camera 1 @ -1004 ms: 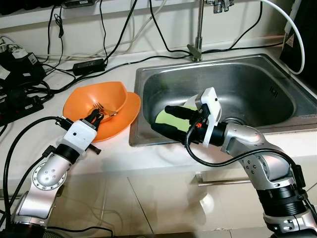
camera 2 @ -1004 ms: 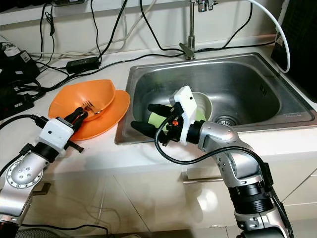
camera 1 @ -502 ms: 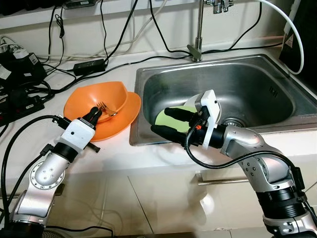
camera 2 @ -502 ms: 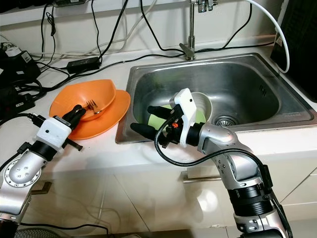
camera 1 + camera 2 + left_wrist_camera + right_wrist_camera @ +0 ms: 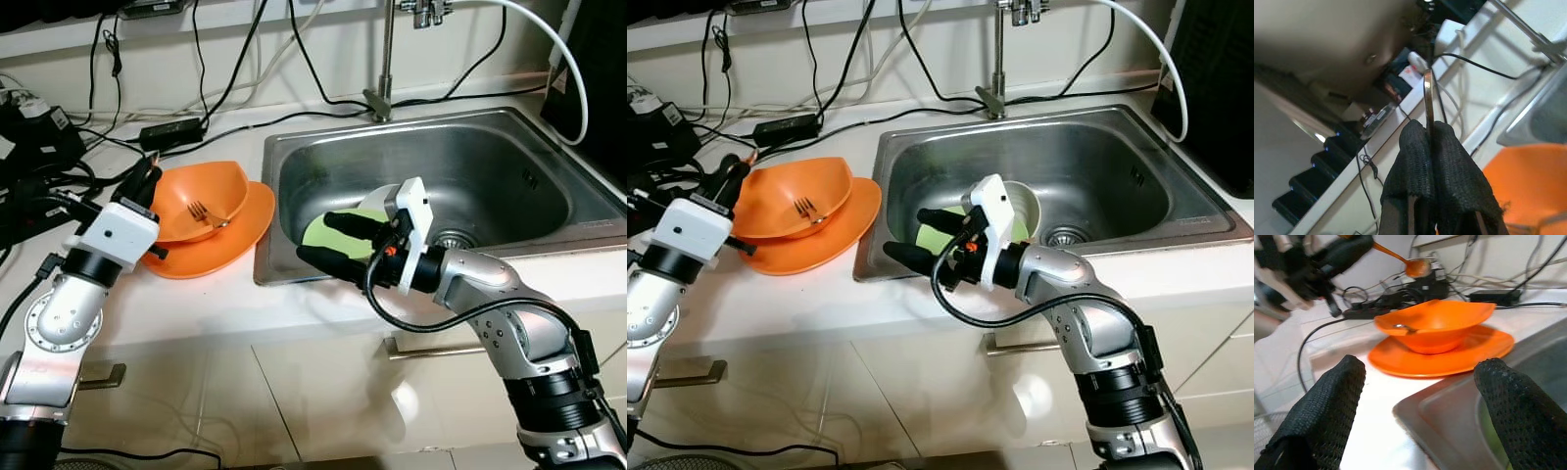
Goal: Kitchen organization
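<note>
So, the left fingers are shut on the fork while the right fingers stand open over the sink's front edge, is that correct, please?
Not quite: the fork lies in the orange bowl. The left gripper is shut on an orange spoon, as the right wrist view shows. The right gripper does stand open over the sink's front edge.

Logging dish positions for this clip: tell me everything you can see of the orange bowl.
The orange bowl is glossy, plastic-looking, wide and shallow, with an uneven, slightly squared rim. It sits upright on a matching orange plate on the white counter, just left of the sink. A metal fork lies inside it, tines up. Nothing else touches it.
</note>
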You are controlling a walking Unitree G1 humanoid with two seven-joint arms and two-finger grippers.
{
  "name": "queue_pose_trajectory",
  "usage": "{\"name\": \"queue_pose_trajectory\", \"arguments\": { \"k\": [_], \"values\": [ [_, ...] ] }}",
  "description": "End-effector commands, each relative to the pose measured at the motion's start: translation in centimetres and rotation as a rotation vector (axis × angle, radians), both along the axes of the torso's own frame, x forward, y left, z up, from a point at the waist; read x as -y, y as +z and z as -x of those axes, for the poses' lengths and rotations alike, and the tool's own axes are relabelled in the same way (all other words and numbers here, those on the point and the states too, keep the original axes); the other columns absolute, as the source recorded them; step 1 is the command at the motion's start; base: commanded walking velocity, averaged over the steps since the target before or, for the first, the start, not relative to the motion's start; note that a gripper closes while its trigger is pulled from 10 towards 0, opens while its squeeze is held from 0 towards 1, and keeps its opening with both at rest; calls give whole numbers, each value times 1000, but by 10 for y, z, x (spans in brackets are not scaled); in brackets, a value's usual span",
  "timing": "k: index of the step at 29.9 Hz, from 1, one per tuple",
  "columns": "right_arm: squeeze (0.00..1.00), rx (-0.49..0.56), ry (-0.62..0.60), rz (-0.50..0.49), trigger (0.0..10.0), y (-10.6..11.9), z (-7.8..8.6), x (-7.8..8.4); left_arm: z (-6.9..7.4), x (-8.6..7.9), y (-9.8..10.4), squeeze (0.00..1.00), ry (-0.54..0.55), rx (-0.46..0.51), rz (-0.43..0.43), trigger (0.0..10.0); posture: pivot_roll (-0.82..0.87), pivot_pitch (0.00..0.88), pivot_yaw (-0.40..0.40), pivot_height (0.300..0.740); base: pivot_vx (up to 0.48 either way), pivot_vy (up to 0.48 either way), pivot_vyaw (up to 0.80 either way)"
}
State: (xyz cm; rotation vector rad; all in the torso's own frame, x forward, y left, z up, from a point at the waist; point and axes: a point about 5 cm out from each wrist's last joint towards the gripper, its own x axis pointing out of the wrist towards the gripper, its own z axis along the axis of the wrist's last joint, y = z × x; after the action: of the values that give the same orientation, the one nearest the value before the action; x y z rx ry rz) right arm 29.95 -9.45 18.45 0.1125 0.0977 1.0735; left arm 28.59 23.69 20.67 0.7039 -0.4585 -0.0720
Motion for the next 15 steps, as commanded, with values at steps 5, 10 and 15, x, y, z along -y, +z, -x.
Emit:
{"name": "queue_pose_trajectory", "arguments": {
  "k": [5,10,15],
  "values": [
    [0,43,-75,-21,10000,11,-11,3,-6,9,27,0,-9,73,218,0,2,0,149,740,0,0,0],
    [0,46,-97,-28,10000,10,-13,1,-13,30,41,0,-69,86,395,0,3,0,149,740,0,0,0],
    [0,44,-107,-33,10000,9,-13,-1,-17,48,41,0,-97,59,484,0,-1,3,155,740,0,0,0]
  ]
}}
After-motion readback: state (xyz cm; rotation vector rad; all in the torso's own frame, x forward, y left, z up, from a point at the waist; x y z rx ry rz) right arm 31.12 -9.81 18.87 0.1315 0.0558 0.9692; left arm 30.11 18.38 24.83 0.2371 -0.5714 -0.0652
